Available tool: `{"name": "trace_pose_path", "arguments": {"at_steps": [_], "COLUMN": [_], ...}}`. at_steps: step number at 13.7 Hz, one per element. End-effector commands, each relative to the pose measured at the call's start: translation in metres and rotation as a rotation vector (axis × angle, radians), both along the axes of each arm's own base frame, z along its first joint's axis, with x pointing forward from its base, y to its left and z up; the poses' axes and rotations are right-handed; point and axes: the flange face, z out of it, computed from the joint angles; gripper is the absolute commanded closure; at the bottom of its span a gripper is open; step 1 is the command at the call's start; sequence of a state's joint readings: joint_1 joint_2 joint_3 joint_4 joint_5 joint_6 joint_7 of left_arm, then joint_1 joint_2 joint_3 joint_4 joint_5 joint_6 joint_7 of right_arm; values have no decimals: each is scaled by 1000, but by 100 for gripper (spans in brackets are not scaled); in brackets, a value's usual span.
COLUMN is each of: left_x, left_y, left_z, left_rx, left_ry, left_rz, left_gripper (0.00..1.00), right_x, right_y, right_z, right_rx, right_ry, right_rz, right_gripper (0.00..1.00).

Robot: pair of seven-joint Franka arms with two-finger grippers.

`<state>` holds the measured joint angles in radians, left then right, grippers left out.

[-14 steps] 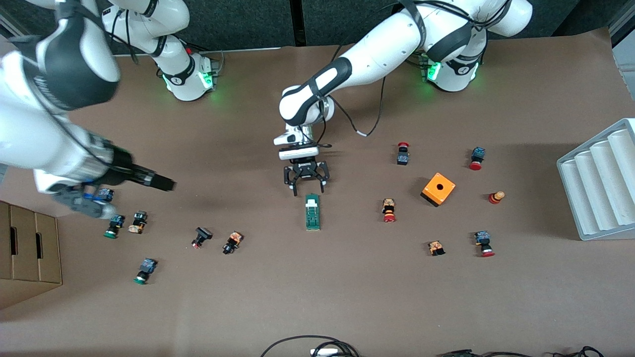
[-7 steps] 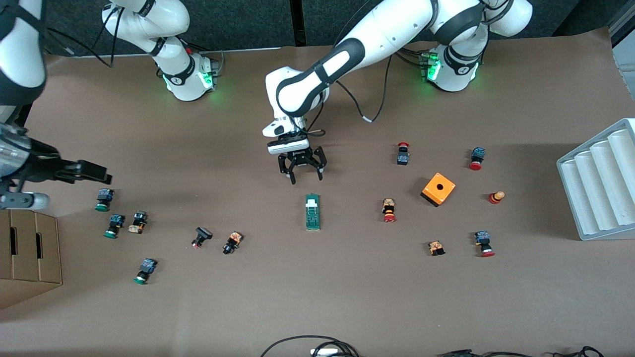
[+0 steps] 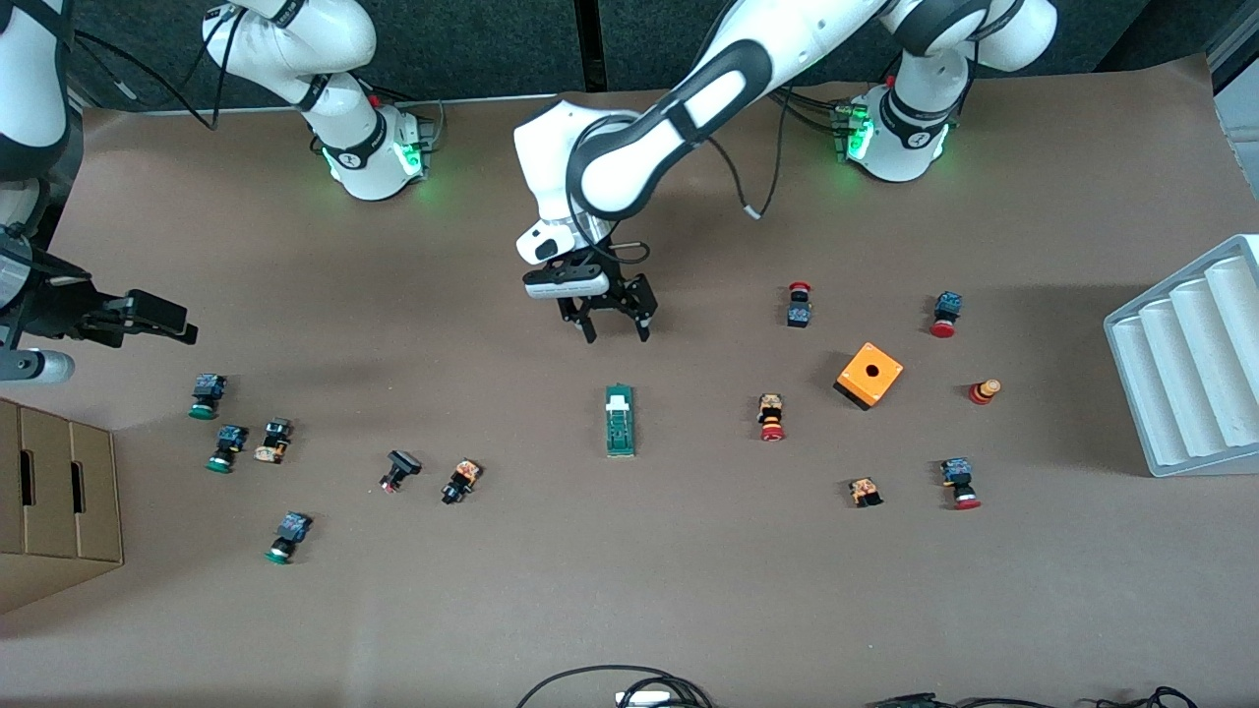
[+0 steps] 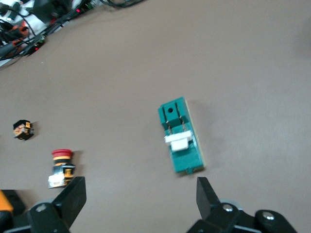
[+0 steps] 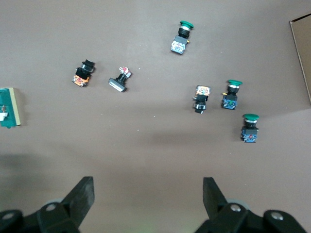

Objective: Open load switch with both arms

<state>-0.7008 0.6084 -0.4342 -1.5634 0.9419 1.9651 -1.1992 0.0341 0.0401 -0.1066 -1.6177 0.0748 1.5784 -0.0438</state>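
The load switch (image 3: pixel 620 421), a slim dark-green block with a small white piece, lies flat mid-table; it also shows in the left wrist view (image 4: pixel 181 141) and at the edge of the right wrist view (image 5: pixel 8 108). My left gripper (image 3: pixel 617 332) hangs open and empty over bare table, between the switch and the robots' bases (image 4: pixel 141 194). My right gripper (image 3: pixel 157 317) is open and empty, up in the air over the right arm's end of the table (image 5: pixel 148 191), above a group of green-capped push buttons (image 3: pixel 205 393).
Small push buttons lie scattered on both sides of the switch. An orange cube (image 3: pixel 869 375) and a white ribbed rack (image 3: pixel 1190 364) sit toward the left arm's end. A cardboard box (image 3: pixel 54 501) stands at the right arm's end. Cables (image 3: pixel 629 688) lie at the near edge.
My left gripper has drawn back from the switch toward the bases and risen. My right gripper has swung away toward the table's edge at its own end. The switch has not moved.
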Motion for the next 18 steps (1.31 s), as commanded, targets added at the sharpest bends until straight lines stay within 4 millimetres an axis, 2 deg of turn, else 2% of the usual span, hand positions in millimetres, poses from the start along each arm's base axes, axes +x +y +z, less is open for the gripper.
{"name": "trace_pose_path", "arguments": {"at_steps": [1, 3, 8, 11, 14, 16, 18], "left_x": [20, 33, 53, 75, 94, 109, 132], "left_y": [27, 42, 79, 114, 148, 184, 233], "left_z": [51, 70, 119, 154, 180, 205, 230], "left_rx": [36, 41, 81, 55, 30, 24, -32], "left_ry": [101, 145, 241, 299, 332, 374, 415], "left_rz": [-79, -109, -145, -171, -163, -180, -181], "left_gripper": [0, 0, 0, 0, 0, 0, 0], "right_x": [-1, 5, 7, 7, 8, 8, 9], "right_y": [3, 3, 4, 4, 4, 4, 6], "right_z": [-8, -9, -10, -10, -9, -8, -5], "right_rx": [-36, -38, -39, -39, -39, -40, -42], "right_ry": [-8, -26, -32, -34, -35, -40, -46], "right_rz": [11, 11, 15, 15, 15, 16, 20], "right_gripper": [0, 0, 0, 0, 0, 0, 0]}}
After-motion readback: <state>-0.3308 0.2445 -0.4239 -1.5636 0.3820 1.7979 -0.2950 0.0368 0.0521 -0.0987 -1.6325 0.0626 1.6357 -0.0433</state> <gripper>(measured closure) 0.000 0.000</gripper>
